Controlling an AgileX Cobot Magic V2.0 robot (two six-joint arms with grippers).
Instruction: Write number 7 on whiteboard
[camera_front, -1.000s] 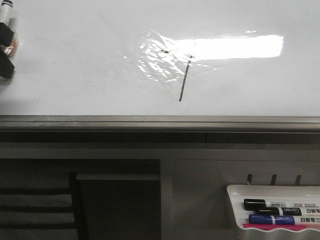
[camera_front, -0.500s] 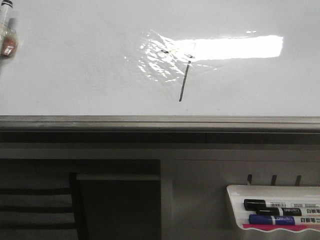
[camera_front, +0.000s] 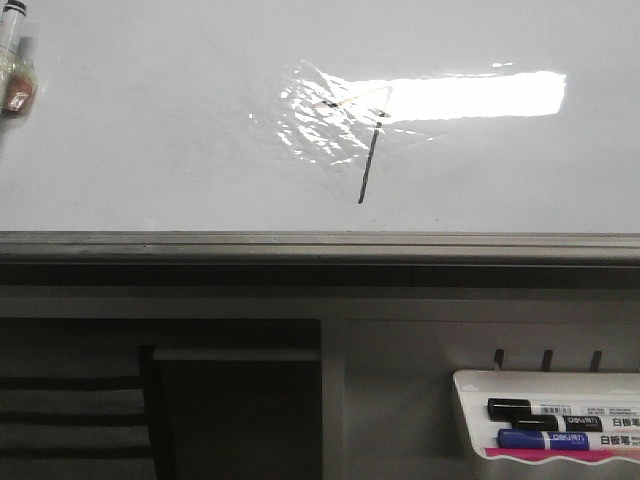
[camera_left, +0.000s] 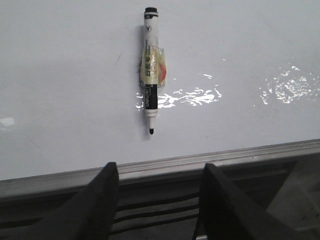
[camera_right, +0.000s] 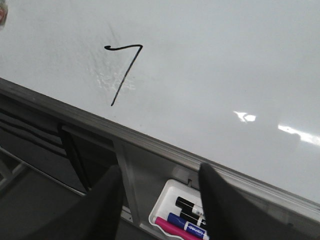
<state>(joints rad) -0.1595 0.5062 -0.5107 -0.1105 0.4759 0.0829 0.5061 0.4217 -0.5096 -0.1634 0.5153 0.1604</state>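
Observation:
The whiteboard (camera_front: 150, 150) fills the upper front view, with a grey edge rail (camera_front: 320, 243) below it. The number 7 (camera_front: 368, 160) is drawn in dark marker by the bright glare; it shows plainly in the right wrist view (camera_right: 121, 72). A white marker with a black cap (camera_left: 150, 70) lies on the board, also seen at the far left of the front view (camera_front: 12, 60). My left gripper (camera_left: 157, 170) is open and empty, back over the rail. My right gripper (camera_right: 157, 175) is open and empty, off the board's edge.
A small white marker tray (camera_front: 470, 400) hangs below the rail at the right, holding black (camera_front: 545, 410), blue (camera_front: 560, 439) and pink markers; it also shows in the right wrist view (camera_right: 162, 205). Dark shelving (camera_front: 80, 400) lies below the rail at the left.
The left gripper's dark fingers, beside the marker at the board's far left a second ago, have drawn out of the front view. The marker stays on the board.

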